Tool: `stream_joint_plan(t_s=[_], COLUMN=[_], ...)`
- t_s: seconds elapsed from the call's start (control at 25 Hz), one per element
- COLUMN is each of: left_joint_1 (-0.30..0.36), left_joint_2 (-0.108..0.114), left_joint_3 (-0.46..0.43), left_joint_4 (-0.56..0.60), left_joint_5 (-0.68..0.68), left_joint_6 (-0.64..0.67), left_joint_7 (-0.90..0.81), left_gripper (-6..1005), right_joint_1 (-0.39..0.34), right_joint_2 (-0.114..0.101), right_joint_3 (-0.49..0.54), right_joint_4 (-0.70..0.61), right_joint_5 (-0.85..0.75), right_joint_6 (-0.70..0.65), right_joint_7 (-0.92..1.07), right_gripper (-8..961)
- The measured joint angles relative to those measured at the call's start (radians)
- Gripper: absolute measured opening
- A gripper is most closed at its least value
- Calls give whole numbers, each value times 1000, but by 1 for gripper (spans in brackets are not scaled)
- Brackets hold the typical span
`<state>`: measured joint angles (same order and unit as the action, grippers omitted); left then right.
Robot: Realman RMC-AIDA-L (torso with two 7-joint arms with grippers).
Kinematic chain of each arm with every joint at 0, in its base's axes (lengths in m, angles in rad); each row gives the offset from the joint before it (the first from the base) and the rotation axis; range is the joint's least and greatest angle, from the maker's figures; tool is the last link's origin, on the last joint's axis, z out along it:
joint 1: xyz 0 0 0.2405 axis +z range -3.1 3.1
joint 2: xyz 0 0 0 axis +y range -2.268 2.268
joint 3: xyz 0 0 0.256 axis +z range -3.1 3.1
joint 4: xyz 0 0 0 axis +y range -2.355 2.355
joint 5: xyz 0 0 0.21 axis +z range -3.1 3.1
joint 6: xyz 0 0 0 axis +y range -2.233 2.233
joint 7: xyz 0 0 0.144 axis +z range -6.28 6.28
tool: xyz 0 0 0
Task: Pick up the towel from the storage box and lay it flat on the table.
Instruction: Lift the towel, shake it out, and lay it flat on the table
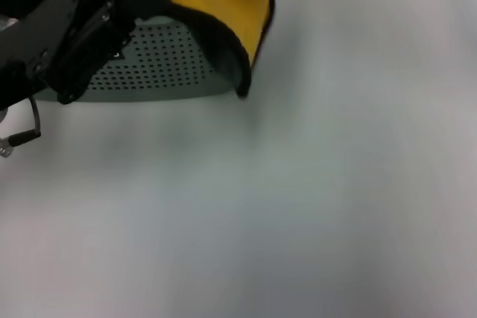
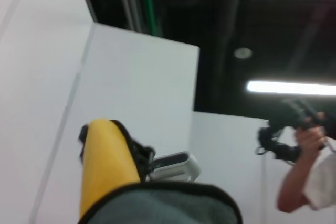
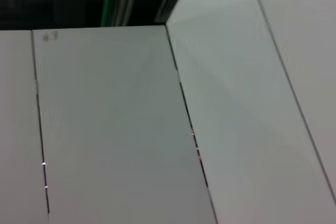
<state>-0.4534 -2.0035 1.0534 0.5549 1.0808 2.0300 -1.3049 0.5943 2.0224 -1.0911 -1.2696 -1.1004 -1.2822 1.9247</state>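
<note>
The storage box [image 1: 149, 65], pale grey-green with rows of small holes, stands at the far left of the table [image 1: 298, 199]. The towel [image 1: 216, 5] hangs over the box's right part, yellow side facing me, with its black-edged lower corner down beside the box wall. My black left arm [image 1: 74, 42] reaches over the box, and its hand is near the top left of the head view. In the left wrist view, my left gripper [image 2: 152, 163] is shut on the towel [image 2: 105, 166], which folds yellow and grey-green around it. My right gripper is out of view.
White tabletop stretches in front of and to the right of the box. A person [image 2: 310, 166] holding a black device stands beyond the table in the left wrist view. The right wrist view shows pale wall panels [image 3: 157, 129] and dark ceiling above them.
</note>
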Motion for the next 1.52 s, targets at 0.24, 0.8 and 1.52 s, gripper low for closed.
stream_joint_plan(t_s=[0.24,0.8,1.52], left_joint_1=[-17,-59,-95], left_joint_2=[18,46,64], left_joint_3=[44,39,63], left_joint_4=[74,151,146], left_joint_5=[-8,-108,-151], left_joint_6=[3,2,2], left_joint_7=[-138,-407,-465], left_gripper=[29,34,40], right_joint_1=[-176,-306,-182], right_joint_2=[-3,-65,-8], right_joint_3=[-40,151,370], right_joint_4=[-36,249,365], right_joint_5=[-4,-197,-398], right_joint_6=[-47,-400,-796], right_joint_7=[68,29,-435], right_gripper=[176,647,605])
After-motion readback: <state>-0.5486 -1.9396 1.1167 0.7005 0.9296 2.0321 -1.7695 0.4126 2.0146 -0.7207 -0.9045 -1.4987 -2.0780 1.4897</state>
